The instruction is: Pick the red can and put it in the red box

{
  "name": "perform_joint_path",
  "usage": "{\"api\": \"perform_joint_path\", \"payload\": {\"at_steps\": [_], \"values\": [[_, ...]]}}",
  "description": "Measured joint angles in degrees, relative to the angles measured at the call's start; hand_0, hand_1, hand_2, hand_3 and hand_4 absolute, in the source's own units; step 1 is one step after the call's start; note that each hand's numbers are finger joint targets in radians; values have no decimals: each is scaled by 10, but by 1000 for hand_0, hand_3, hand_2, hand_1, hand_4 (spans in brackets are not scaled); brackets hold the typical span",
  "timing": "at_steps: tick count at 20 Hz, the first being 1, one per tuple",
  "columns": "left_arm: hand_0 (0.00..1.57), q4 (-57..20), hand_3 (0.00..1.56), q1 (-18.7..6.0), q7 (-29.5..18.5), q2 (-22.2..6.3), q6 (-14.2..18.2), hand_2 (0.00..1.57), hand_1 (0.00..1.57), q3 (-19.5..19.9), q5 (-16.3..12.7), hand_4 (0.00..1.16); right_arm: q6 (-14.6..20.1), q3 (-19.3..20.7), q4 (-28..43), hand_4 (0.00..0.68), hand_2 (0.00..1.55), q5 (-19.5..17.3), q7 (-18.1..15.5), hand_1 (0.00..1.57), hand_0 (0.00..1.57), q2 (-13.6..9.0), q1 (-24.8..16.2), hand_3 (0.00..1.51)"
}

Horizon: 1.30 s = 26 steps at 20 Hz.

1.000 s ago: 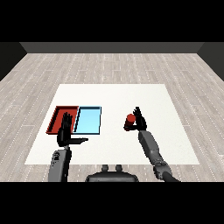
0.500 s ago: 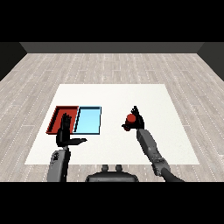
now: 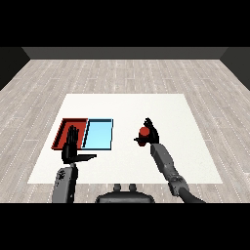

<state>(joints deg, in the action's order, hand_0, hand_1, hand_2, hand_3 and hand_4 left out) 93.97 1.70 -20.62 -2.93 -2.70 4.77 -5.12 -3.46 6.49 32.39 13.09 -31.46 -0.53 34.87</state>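
- Two trays are lying side by side on the white table (image 3: pixel 185 146): the red box (image 3: pixel 64 130) is sitting on the far side of the light blue tray (image 3: pixel 99 134) from the can.
- The red can (image 3: pixel 144 131) is sitting in the right hand (image 3: pixel 149 134), well apart from the light blue tray on its left, with the fingers curling round it, presumably so it can be carried across.
- The left hand (image 3: pixel 71 149) is hovering over the red box's near edge, fingers straight and thumb spread, holding nothing.
- Judging by this, the can is still needing to travel over the light blue tray to reach the red box.
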Motion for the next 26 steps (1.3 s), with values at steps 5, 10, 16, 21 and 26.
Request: {"api": "perform_joint_path", "payload": {"at_steps": [5, 10, 16, 21, 26], "values": [[0, -21, 0, -14, -11, -3, 0, 0, 0, 7, 0, 0, 37, -6, -12, 667, 1468, -16, -1, 1498, 1498, -1, 10, 1441], [0, -13, 0, -6, -9, 2, 7, 0, 0, -1, 10, 0, 48, -5, -8, 656, 1453, -29, 5, 1464, 1464, -20, 15, 1425], [0, -9, 0, -2, -9, 0, 2, 0, 0, -4, 11, 0, 70, -21, 27, 660, 1452, -51, 2, 1464, 1464, -13, -2, 1415], [0, -6, 0, -5, 4, 4, -2, 0, 0, -15, 11, 0, 76, -29, 82, 656, 1440, -55, 13, 1434, 1434, -8, -15, 1403], [0, -12, 0, -13, 12, 12, 8, 0, 0, -39, 39, 0, 89, -51, 189, 648, 1445, -61, 50, 1442, 1442, -2, -56, 1410]]}}
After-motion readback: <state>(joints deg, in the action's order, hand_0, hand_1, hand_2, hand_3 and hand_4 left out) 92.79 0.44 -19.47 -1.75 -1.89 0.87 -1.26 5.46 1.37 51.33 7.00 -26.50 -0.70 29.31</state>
